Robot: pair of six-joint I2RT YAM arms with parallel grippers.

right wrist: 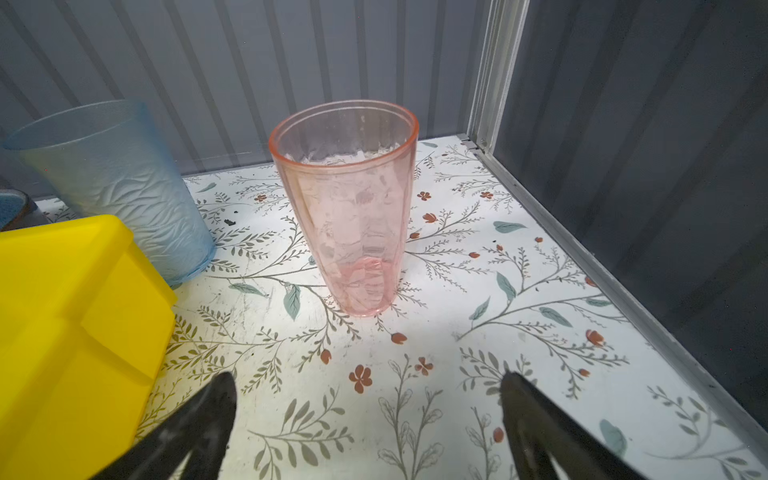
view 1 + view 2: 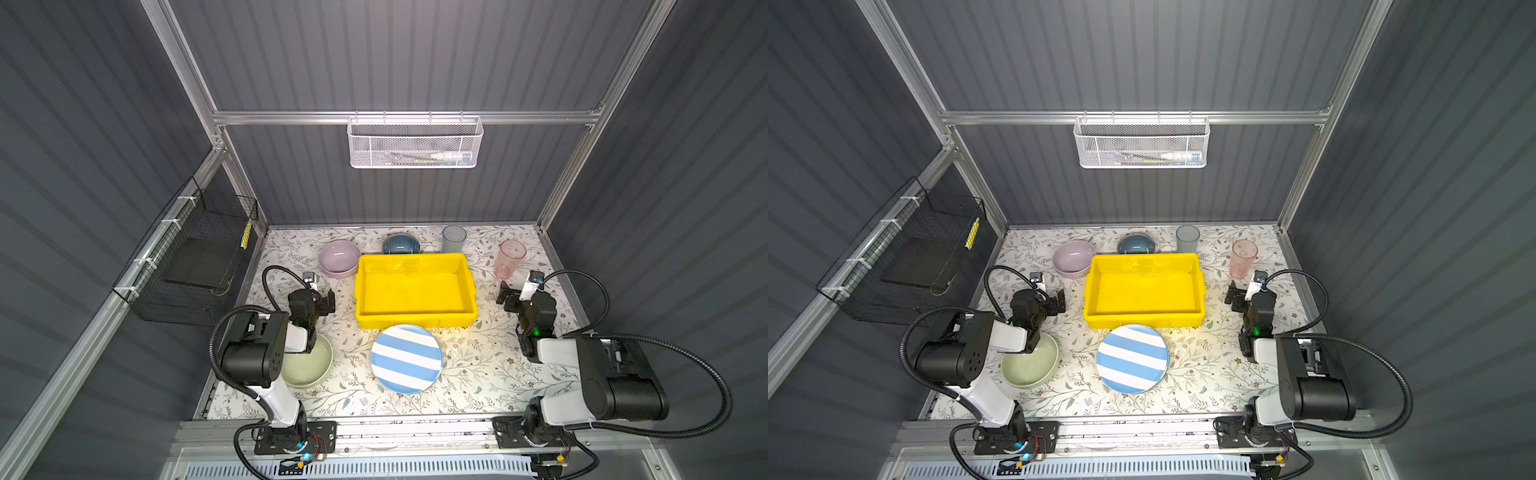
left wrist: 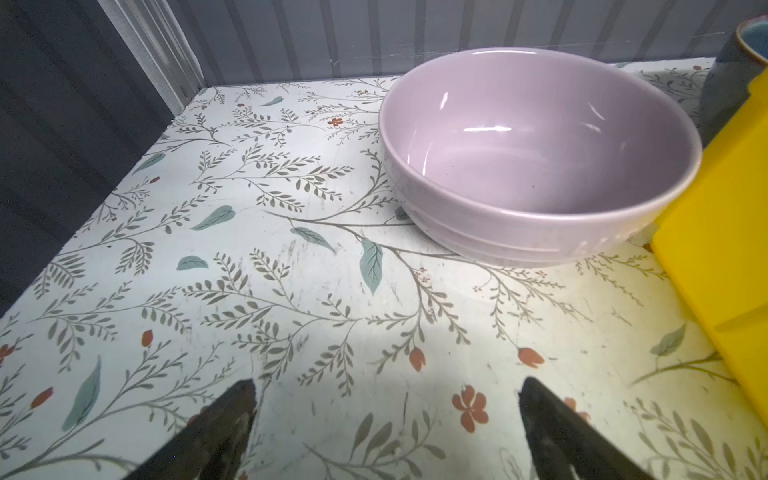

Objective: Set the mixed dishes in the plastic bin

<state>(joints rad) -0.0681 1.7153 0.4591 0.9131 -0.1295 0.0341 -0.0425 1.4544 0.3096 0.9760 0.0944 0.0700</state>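
Since the yellow bin (image 2: 415,291) is empty, zero dishes (image 2: 406,359) done. Left fingers (image 3: 224,428), right fingers (image 1: 199,424): wide open; nothing held.

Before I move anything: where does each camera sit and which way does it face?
Top views: high over the near edge, side by side, looking down and back at the bin and table; left arm and right arm show.
Left wrist: low behind the open left gripper, facing the lilac bowl; fingertips show.
Right wrist: low behind the open right gripper, facing the pink tumbler; fingertips show.
Shared: all four catch the bin.
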